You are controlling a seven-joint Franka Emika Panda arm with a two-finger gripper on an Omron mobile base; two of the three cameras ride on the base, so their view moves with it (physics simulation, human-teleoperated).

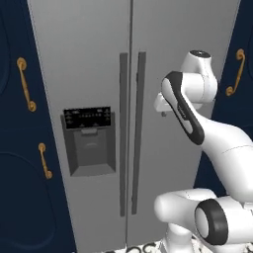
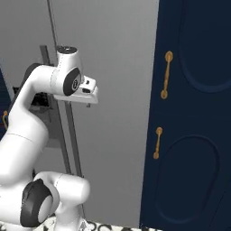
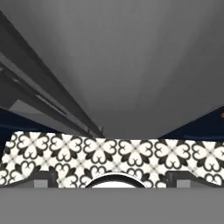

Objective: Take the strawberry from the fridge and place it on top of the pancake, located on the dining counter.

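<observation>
Facing (L base view): fridge [image 1: 89, 59] fills the middle, both doors shut, seam running top to bottom.
Handles: two long dark-grey fridge handles [image 1: 123, 133] upright, one each side of the seam.
Dispenser: black-panelled dispenser [image 1: 89, 138] on the L door, w/ a grey recess under the panel.
Cabinets: navy cabinets [image 1: 15, 148] on both sides of the fridge; brass handles [image 1: 24, 84] on them.
Arm: rises from lower R, elbow bent, wrist in front of the R door, just R of the handles.
Gripper: gripper [image 1: 163, 111] points down, close to the R door; contact w/ door can't be told.
Floor: patterned black-and-white floor tiles [image 1: 143, 247] at the bottom edge.

R base view: fridge [image 2: 113, 67] grey door behind the arm; navy cabinet [image 2: 194, 135] to its R w/ two brass pulls [image 2: 166, 74].
Gripper, R base: gripper [image 2: 89, 103] hangs off the wrist, aimed down, beside a fridge handle [image 2: 72, 135], apart from it.

Hand view: looks down along the fridge [image 3: 131, 65] face to the floor tiles [image 3: 131, 153].
Grip state: gripper [image 3: 113, 179] released; fingertips [image 3: 46, 177] stand wide apart at the bottom, nothing betw. them.
</observation>
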